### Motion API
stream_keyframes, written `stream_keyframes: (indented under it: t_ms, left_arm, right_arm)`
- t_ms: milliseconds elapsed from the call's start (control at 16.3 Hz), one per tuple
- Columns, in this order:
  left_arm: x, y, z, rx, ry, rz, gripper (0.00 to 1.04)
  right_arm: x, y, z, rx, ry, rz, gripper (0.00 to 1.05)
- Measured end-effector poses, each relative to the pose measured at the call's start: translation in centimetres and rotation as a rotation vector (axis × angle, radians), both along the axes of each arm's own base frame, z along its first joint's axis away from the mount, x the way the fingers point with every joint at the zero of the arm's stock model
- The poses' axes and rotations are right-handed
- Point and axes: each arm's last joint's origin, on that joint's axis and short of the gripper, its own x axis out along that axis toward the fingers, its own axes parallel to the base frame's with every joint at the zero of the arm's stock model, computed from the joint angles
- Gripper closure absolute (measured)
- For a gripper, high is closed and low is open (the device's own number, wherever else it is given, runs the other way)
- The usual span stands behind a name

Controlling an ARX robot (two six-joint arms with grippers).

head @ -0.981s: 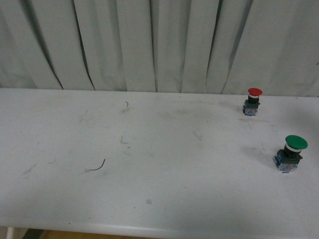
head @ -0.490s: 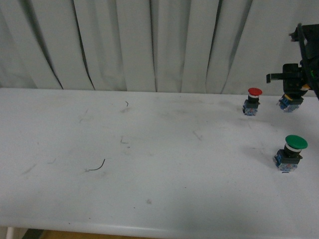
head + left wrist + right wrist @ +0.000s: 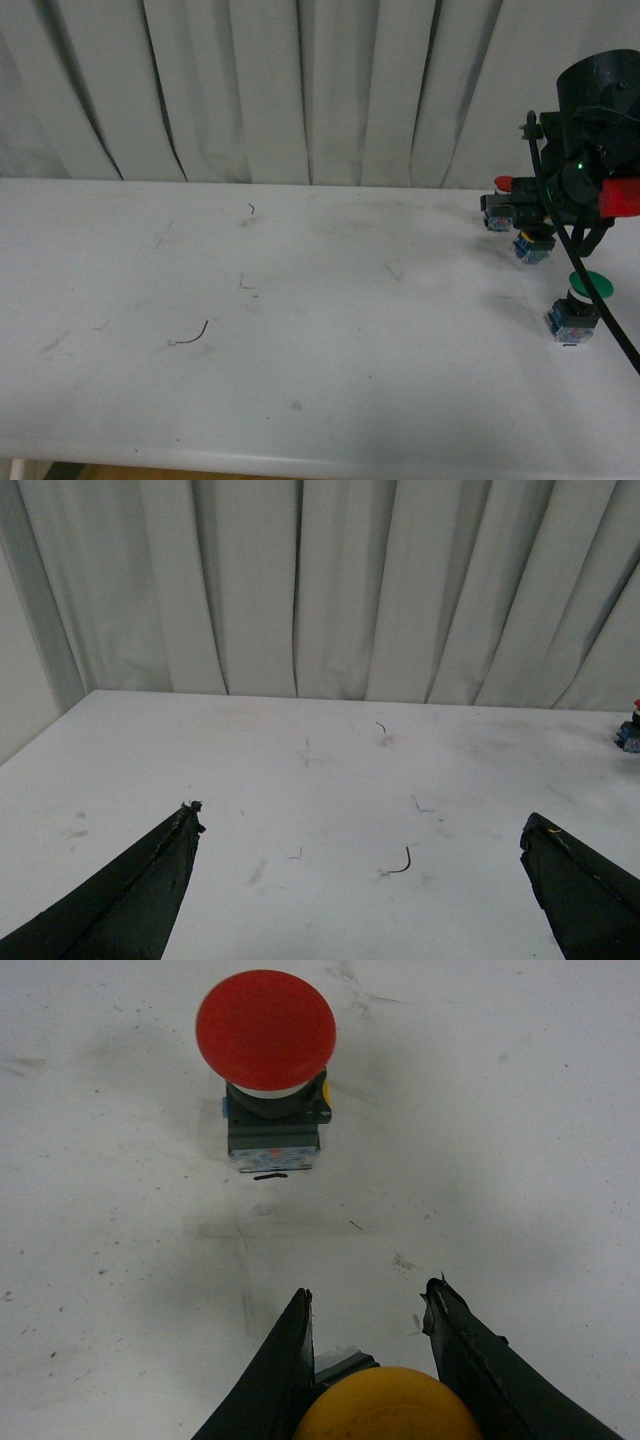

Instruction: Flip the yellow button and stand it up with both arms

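Idleness marked the left gripper (image 3: 360, 818): its black fingers (image 3: 130, 900) stood wide apart with nothing between them, over a bare stretch of the scuffed white table (image 3: 300, 780), well apart from every button. I judge it was kept free to take its share of the two-armed flip. Far to the right, the right gripper (image 3: 370, 1290) was closed narrow on the small yellow button (image 3: 390, 1405) with its round orange-yellow mushroom cap, apparently held just clear of the tabletop so it could be turned. That cap lay between the two fingers, back from their tips and seemingly against both, its blue block pointing down toward the table. Just beyond the tips stood the red-capped push button (image 3: 265, 1030), upright. Nearer the robot, the green-capped push button (image 3: 588, 285) stood apart.
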Motion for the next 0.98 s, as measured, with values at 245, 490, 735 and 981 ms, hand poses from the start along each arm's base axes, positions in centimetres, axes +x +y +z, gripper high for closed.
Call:
stream_keyframes:
  t_ms: [245, 490, 735, 981]
  left_arm:
    - [0.0, 0.0, 0.0, 0.000, 0.000, 0.000, 0.07]
    - [0.0, 0.0, 0.0, 0.000, 0.000, 0.000, 0.07]
    - [0.0, 0.0, 0.0, 0.000, 0.000, 0.000, 0.07]
    - [0.0, 0.0, 0.0, 0.000, 0.000, 0.000, 0.07]
  right_arm:
    - [0.0, -0.2, -1.4, -0.014, 0.021, -0.069, 0.71]
    - [-0.1, 0.1, -1.6, -0.022, 0.025, -0.093, 0.71]
    - [-0.1, 1.0, -1.6, -0.032, 0.016, -0.113, 0.71]
    - [0.3, 1.5, -1.2, -0.059, -0.014, -0.128, 0.71]
